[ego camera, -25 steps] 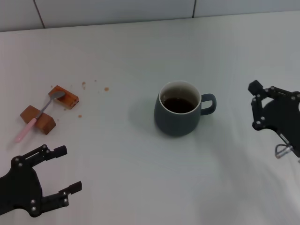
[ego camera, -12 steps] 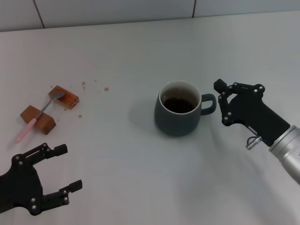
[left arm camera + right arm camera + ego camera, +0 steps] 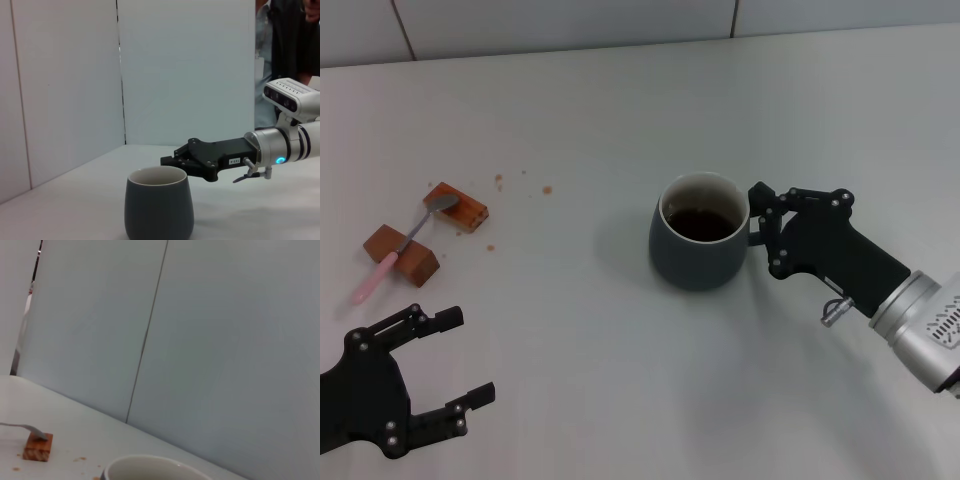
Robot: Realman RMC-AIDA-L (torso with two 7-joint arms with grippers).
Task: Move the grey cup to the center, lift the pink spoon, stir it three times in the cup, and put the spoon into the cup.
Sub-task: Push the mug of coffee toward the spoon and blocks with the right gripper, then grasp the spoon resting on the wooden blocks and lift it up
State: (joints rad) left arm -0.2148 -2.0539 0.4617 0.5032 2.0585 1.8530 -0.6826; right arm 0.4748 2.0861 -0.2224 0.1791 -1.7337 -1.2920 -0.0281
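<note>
The grey cup (image 3: 698, 245) stands near the table's middle with dark liquid inside; it also shows in the left wrist view (image 3: 159, 207) and its rim shows in the right wrist view (image 3: 150, 466). My right gripper (image 3: 767, 230) is closed at the cup's right side, its fingers at the handle, which is mostly hidden. It also shows in the left wrist view (image 3: 172, 161). The pink spoon (image 3: 390, 256) lies across two brown blocks at the left. My left gripper (image 3: 465, 358) is open and empty at the front left.
The two brown blocks (image 3: 457, 207) (image 3: 402, 254) hold the spoon off the table. Small crumbs (image 3: 547, 189) lie right of them. A tiled wall runs along the table's far edge (image 3: 620, 45). One block shows in the right wrist view (image 3: 37, 447).
My right arm has moved left across the table, from the right edge up to the cup's handle. The cup, the spoon and my left arm have not moved.
</note>
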